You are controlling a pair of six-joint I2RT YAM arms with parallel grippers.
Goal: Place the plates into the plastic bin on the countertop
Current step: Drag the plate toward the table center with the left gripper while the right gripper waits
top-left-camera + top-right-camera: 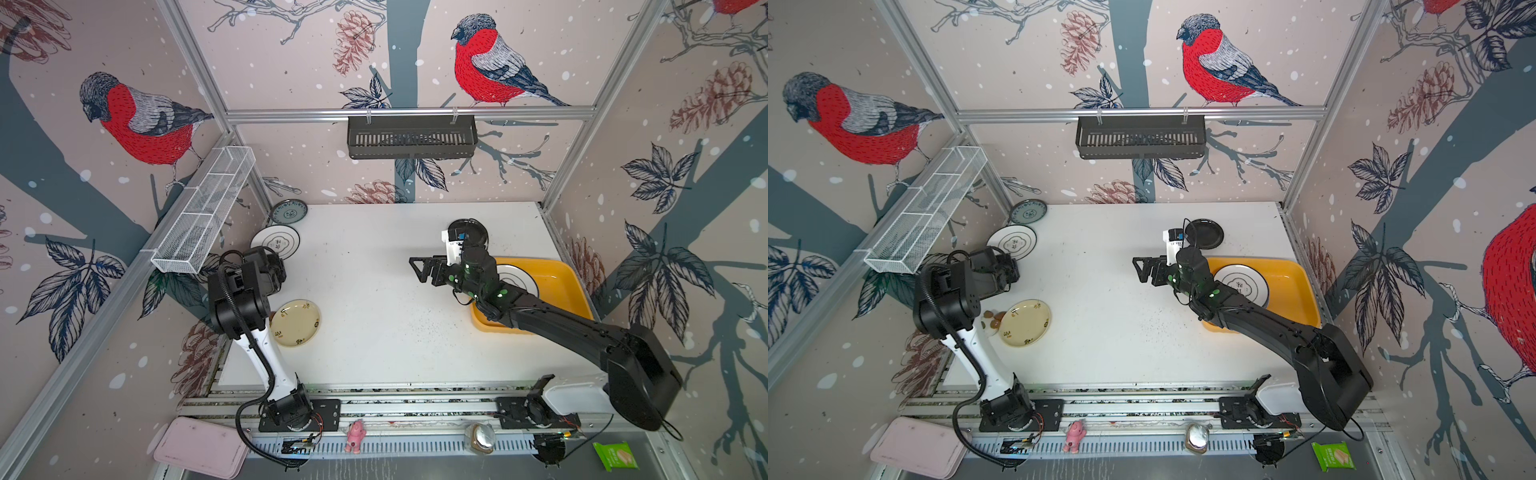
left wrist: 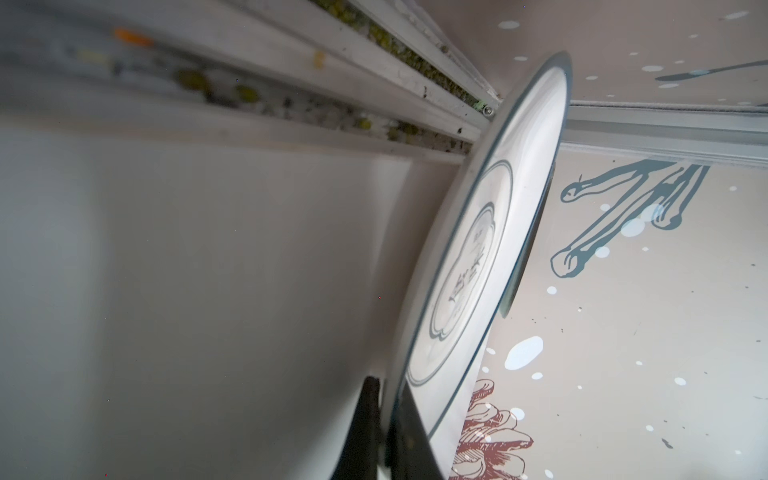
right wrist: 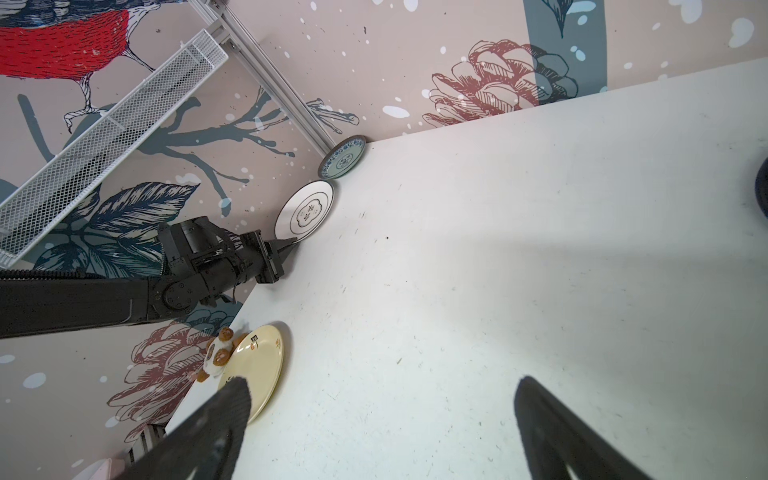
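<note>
My left gripper (image 1: 283, 262) (image 2: 384, 440) is shut on the near rim of a white plate with a flower outline (image 1: 275, 241) (image 2: 490, 249) (image 3: 305, 214) by the left wall. A grey-teal plate (image 1: 288, 212) leans in the back left corner. A cream plate (image 1: 296, 323) (image 3: 259, 365) lies by the left arm. The yellow plastic bin (image 1: 565, 282) (image 1: 1296, 282) on the right holds another white plate (image 1: 1241, 284). A black plate (image 1: 1204, 234) lies behind the bin. My right gripper (image 1: 415, 270) (image 3: 382, 386) hangs open and empty over the countertop (image 1: 395, 332).
A small brown-and-white toy (image 1: 992, 320) sits against the cream plate. A white wire shelf (image 1: 203, 216) juts out above the left arm, and a black slotted basket (image 1: 411, 137) hangs on the back wall. A pink flat tray (image 1: 199, 446) lies off the front left.
</note>
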